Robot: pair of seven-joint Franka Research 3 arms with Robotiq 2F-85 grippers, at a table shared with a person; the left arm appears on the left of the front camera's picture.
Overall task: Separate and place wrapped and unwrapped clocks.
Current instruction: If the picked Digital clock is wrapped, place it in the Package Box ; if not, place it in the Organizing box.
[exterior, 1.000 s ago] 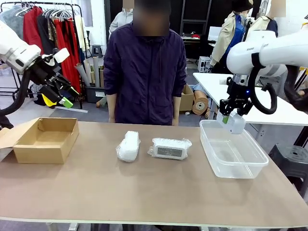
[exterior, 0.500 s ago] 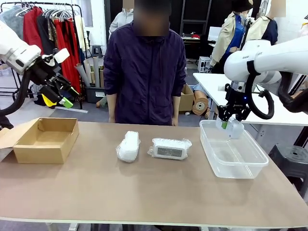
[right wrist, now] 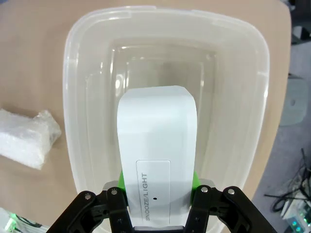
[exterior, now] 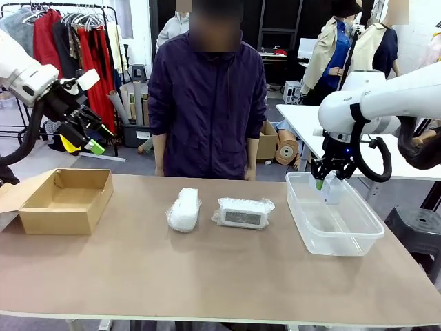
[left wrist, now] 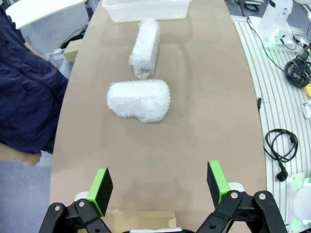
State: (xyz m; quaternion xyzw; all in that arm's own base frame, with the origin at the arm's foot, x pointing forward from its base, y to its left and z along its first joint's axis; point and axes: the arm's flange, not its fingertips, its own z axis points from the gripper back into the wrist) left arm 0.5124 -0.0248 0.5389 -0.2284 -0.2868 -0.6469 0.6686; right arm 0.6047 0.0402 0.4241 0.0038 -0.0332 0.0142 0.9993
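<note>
I am clamping the bare clock [right wrist: 156, 145] in my right gripper [exterior: 322, 183] and hanging it just over the far end of the clear tub [exterior: 358, 238] at the counter's [exterior: 207, 276] right edge, not yet set down. My left gripper [left wrist: 160, 187] is hovering wide open and empty above the cardboard box [exterior: 65, 207] at the left edge. The left wrapped clock [exterior: 184, 209] and right wrapped clock [exterior: 242, 212] are lying mid-counter, so I judge most of the sorting is ahead.

L fingers [left wrist: 103, 191] spread wide over table [left wrist: 209, 97]: near wrapped clock [left wrist: 139, 100], far wrapped clock [left wrist: 145, 47], then clear bin [left wrist: 146, 9].
</note>
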